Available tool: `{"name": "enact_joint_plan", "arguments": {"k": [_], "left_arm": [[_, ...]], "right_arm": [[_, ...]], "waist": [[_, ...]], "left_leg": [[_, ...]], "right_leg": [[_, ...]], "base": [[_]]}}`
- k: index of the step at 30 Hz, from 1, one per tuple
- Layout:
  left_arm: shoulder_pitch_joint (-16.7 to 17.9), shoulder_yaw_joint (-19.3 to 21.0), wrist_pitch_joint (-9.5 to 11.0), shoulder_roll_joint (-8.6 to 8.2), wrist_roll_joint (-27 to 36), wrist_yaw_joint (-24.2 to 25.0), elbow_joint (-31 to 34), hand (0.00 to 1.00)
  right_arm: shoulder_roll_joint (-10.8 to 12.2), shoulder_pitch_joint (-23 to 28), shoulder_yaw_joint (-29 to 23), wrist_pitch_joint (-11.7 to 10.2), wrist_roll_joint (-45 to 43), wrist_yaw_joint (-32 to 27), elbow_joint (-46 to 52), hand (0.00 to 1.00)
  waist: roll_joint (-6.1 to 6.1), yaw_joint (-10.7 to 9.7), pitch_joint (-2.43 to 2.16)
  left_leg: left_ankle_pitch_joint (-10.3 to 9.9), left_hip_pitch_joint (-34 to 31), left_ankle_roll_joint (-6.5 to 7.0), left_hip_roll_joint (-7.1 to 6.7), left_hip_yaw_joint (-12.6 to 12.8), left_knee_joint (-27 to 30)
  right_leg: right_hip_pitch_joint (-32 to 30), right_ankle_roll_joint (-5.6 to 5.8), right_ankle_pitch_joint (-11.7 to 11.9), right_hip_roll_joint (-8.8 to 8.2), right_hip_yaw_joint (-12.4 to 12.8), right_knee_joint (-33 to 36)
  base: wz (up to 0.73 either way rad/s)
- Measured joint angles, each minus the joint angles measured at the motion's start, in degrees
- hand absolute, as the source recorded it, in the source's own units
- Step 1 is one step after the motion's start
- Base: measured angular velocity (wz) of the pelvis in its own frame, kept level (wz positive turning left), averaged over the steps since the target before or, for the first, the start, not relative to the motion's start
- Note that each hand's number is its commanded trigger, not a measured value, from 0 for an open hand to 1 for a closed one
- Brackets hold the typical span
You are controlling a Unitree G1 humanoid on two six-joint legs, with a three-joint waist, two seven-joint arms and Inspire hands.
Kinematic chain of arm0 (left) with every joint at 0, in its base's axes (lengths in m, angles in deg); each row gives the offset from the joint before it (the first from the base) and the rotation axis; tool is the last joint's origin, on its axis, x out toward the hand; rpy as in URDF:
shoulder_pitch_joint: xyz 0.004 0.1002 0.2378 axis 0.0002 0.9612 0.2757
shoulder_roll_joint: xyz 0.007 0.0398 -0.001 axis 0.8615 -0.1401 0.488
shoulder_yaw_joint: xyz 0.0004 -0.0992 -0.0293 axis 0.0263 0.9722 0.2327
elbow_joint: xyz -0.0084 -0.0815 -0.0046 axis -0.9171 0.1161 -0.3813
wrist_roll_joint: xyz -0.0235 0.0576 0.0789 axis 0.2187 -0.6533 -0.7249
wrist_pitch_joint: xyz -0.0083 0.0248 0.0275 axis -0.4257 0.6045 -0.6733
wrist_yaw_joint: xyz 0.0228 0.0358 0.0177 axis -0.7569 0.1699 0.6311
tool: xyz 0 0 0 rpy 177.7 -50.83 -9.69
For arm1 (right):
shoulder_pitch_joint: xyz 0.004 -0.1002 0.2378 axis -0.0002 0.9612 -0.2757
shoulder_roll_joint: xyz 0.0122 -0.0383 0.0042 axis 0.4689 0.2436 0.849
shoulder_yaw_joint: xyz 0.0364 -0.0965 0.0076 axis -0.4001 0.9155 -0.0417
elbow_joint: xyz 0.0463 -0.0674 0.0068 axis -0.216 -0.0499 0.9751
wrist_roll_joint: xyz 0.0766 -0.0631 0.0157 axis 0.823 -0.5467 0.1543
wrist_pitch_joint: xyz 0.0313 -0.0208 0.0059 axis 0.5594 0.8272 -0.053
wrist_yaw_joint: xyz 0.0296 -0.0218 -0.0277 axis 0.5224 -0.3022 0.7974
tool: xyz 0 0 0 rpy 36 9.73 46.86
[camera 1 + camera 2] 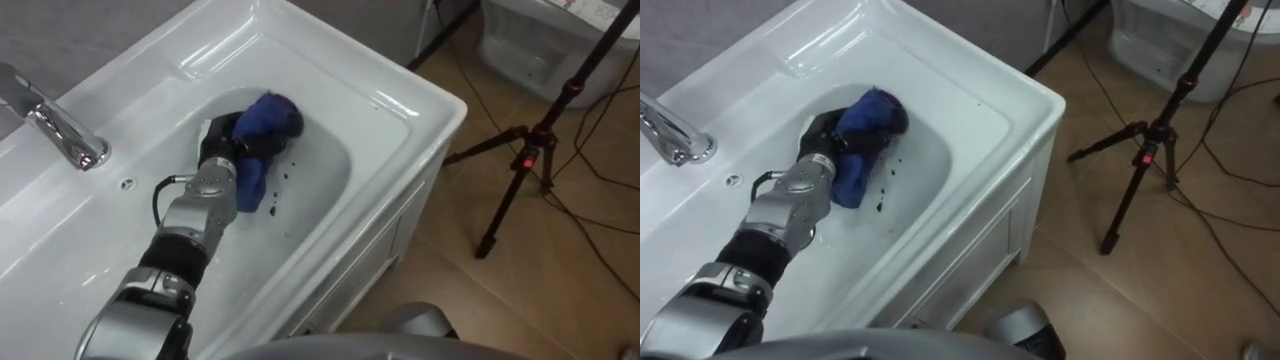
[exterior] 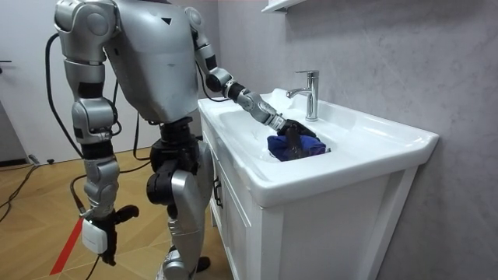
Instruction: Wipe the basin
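A white basin (image 1: 405, 100) is set in a white cabinet, and I stand at its front in the room view. In the bowl lies a crumpled blue cloth (image 1: 270, 118), also seen as the blue cloth (image 2: 299, 146) from the side. My left hand (image 1: 222, 140) reaches down into the bowl, its dark fingers curled round the cloth and holding it. A few dark specks (image 1: 275, 185) lie on the bowl's floor beside the cloth. My right hand (image 2: 107, 227) hangs at my side, away from the basin.
A chrome tap (image 1: 60, 125) stands on the basin's back ledge at the left. A black tripod (image 1: 530, 150) with cables stands on the wooden floor to the right of the cabinet. A white fixture (image 1: 540, 40) sits behind it.
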Motion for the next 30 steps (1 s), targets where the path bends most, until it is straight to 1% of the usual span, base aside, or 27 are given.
{"name": "enact_joint_plan", "arguments": {"k": [3,5,8,9,11,12,13,15,17,18,20,21,24,25,27,30], "left_arm": [[-0.01,-0.34,0.04,0.04,-2.64,0.49,0.28,1.0],[-0.02,-0.56,0.44,0.07,-3.8,1.08,0.04,1.0],[-0.01,-1.16,0.66,0.1,-4.91,3.17,-0.1,1.0],[0.0,-1.71,0.66,0.17,-5.07,4.28,-0.12,1.0],[0.06,-1.96,1.53,0.26,-5.52,5.86,-1.14,1.0],[0.29,-2.47,2.45,0.35,-5.89,6.68,-1.94,1.0],[0.48,-3.02,2.84,0.47,-6.06,6.86,-2.2,1.0],[1.47,-5.75,3.93,1.38,-7.5,7.96,-2.51,1.0],[1.85,-6.72,4.35,1.67,-9.29,9.54,-3.65,1.0],[2.48,-6.72,4.51,1.68,-11.17,10.59,-4.22,1.0],[3.11,-6.71,4.9,1.43,-14.24,11.25,-4.77,1.0],[3.99,-6.7,5.34,1.39,-15.68,11.29,-4.76,1.0],[5.07,-6.66,6.35,0.93,-18.15,11.5,-5.21,1.0],[5.25,-6.66,6.52,0.88,-18.33,11.51,-5.4,1.0],[5.56,-6.66,7.44,0.89,-18.34,11.52,-5.81,1.0],[6.17,-6.67,8.87,0.92,-18.34,11.59,-5.77,1.0]], "right_arm": [[0.0,-0.33,1.13,0.02,-0.18,0.13,0.03,0.0],[0.0,-0.68,2.3,0.02,-0.18,0.48,0.02,0.0],[0.01,-1.0,2.33,0.02,-0.22,1.33,0.0,0.0],[0.01,-0.99,2.29,0.03,-0.21,1.48,0.01,0.0],[0.0,-1.0,2.23,0.05,-0.23,1.68,0.15,0.0],[0.0,-1.0,2.28,0.15,-0.21,1.81,0.27,0.0],[0.0,-1.01,2.31,0.28,-0.22,1.87,0.38,0.0],[0.13,-1.12,3.05,0.83,-0.26,2.01,1.26,0.0],[0.11,-1.46,3.41,0.83,-0.77,2.55,1.19,0.0],[0.11,-1.71,3.36,0.79,-0.82,2.7,1.18,0.0],[0.12,-1.82,3.32,0.75,-0.83,3.09,1.13,0.0],[0.13,-1.96,3.36,0.75,-0.72,3.11,1.14,0.0],[0.13,-2.07,3.46,0.82,-0.45,3.5,1.05,0.0],[0.12,-2.06,3.45,0.83,-0.4,3.63,1.04,0.0],[0.16,-2.07,3.46,0.82,-0.41,3.78,1.06,0.0],[0.16,-2.06,3.6,0.82,-0.18,3.89,1.31,0.0]], "waist": [[-0.07,-0.01,0.05],[-0.09,0.09,0.06],[-0.09,0.56,0.07],[-0.06,0.9,0.08],[-0.06,1.15,0.08],[-0.08,1.22,0.08],[-0.07,1.29,0.08],[-0.1,2.18,0.07],[-0.27,3.03,0.05],[-0.5,3.51,0.12],[-0.86,4.2,0.01],[-1.01,4.68,0.04],[-1.35,6.22,0.0],[-1.44,6.64,-0.02],[-2.02,7.65,-0.08],[-2.71,8.77,-0.3]], "left_leg": [[0.0,-0.12,0.0,0.02,-0.19,0.0],[0.0,-0.1,0.0,0.08,-0.24,0.03],[0.0,0.01,0.0,0.03,-0.73,0.09],[0.0,0.08,0.0,-0.3,-0.92,0.06],[0.0,0.15,0.0,-0.4,-1.28,-0.03],[0.0,0.23,0.0,-0.44,-1.52,-0.03],[0.0,0.25,0.0,-0.47,-1.61,-0.02],[0.0,0.36,0.0,-0.59,-1.69,-0.03],[0.0,0.72,0.01,-0.68,-1.69,-0.04],[0.01,1.07,0.02,-0.71,-1.68,-0.05],[0.01,1.52,0.02,-0.74,-1.72,0.01],[0.01,1.67,0.02,-0.79,-1.77,0.06],[0.02,1.71,0.03,-0.79,-1.93,0.09],[0.02,1.72,0.03,-0.77,-1.95,0.1],[0.02,1.72,0.03,-0.73,-2.05,-0.05],[0.01,1.72,0.02,-0.68,-2.04,-0.17]], "right_leg": [[-0.02,0.01,-0.01,-0.03,-0.29,-0.05],[0.07,0.01,-0.01,0.0,-0.38,-0.05],[0.9,0.02,0.0,-0.02,-0.46,-1.15],[1.07,0.02,0.0,-0.03,-0.47,-1.2],[1.63,0.03,0.02,-0.07,-0.49,-1.75],[2.01,0.04,0.02,-0.14,-0.95,-1.75],[2.06,0.04,0.02,-0.19,-1.15,-1.75],[1.99,0.06,0.0,-0.31,-1.36,-1.88],[2.31,0.12,-0.03,-0.37,-1.35,-1.91],[2.7,0.16,-0.09,-0.39,-1.28,-1.93],[3.12,0.2,-0.3,-0.41,-1.25,-1.86],[3.07,0.2,-0.53,-0.44,-1.13,-1.8],[2.97,0.23,-0.69,-0.44,-1.19,-1.52],[2.95,0.22,-0.69,-0.41,-1.18,-1.48],[2.96,0.19,-0.71,-0.31,-1.3,-1.42],[2.96,0.15,-0.69,-0.23,-1.36,-1.47]], "base": [[0.03],[0.04],[0.07],[0.08],[0.09],[0.09],[0.1],[0.03],[0.0],[0.0],[0.0],[0.0],[0.0],[0.0],[0.0],[0.0]]}}
